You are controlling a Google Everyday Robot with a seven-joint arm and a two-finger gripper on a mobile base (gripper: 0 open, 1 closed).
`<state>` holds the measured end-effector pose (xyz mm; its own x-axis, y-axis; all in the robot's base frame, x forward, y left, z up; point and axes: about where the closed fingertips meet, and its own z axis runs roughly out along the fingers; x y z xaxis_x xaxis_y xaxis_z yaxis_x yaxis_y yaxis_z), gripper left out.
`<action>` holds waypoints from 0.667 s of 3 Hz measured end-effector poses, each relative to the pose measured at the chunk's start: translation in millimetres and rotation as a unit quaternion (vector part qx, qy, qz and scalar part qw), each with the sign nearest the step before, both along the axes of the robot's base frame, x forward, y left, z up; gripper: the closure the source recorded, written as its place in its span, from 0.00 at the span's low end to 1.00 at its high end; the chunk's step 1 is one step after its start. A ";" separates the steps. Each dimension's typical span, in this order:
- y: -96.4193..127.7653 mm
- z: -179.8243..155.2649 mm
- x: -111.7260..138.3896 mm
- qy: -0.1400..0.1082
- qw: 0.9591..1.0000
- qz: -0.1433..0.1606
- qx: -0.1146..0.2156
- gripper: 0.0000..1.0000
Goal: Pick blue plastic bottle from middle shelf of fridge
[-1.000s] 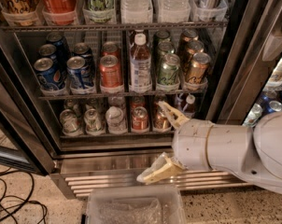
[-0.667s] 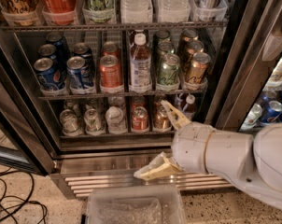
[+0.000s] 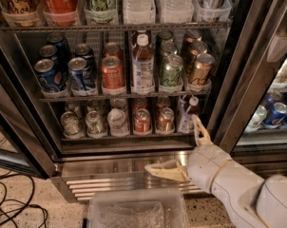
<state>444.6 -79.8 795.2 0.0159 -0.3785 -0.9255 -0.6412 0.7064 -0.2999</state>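
1. a clear bin (image 3: 134, 212) sits just below the gripper, to its left.
2. the gripper (image 3: 182, 150) hangs low before the fridge (image 3: 231, 75), fingers spread wide, holding nothing.
3. the blue plastic bottle (image 3: 142, 65) stands upright on the middle shelf (image 3: 86, 98), above-left of the gripper.

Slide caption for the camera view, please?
Open gripper low at the fridge base, below the middle shelf where the blue plastic bottle stands between a red can and a green can.

blue plastic bottle (image 3: 143, 63): clear glossy plastic | fridge (image 3: 110, 167): brushed steel | tool (image 3: 171, 143), near right at fridge foot: matt cream plastic
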 end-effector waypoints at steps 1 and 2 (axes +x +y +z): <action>-30.5 -8.9 1.6 -0.033 0.997 -0.064 -0.001 0.00; 0.1 -5.0 5.9 -0.077 0.995 -0.055 -0.021 0.00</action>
